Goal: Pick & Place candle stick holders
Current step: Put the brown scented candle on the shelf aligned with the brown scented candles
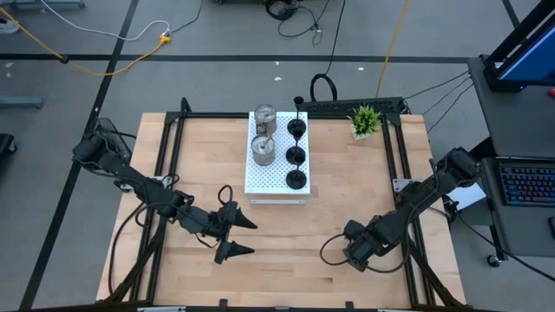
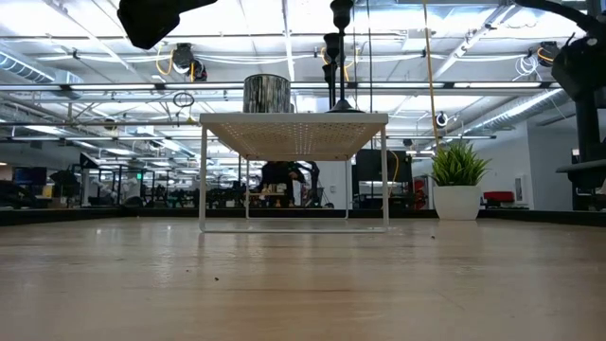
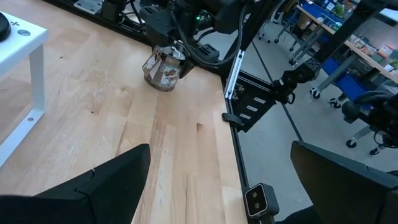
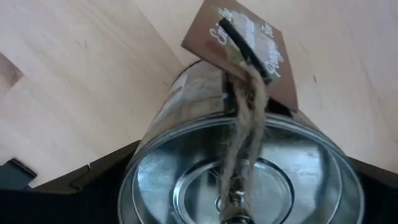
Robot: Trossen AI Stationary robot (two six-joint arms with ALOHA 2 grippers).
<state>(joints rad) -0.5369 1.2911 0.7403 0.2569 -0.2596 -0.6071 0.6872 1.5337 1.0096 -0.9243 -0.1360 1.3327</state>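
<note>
A white perforated stand sits at the table's middle back. On it stand two shiny silver candle stick holders and three black ones. A third silver holder, with a brown tag on twine, stands upright on the wood at the near right. My right gripper points down over it, open, one finger on either side of its rim. My left gripper hangs open at the near left, with nothing between its fingers.
A small green potted plant stands at the table's back right. Black frame rails run along the table's edges. Bare wood lies between the two grippers, in front of the stand.
</note>
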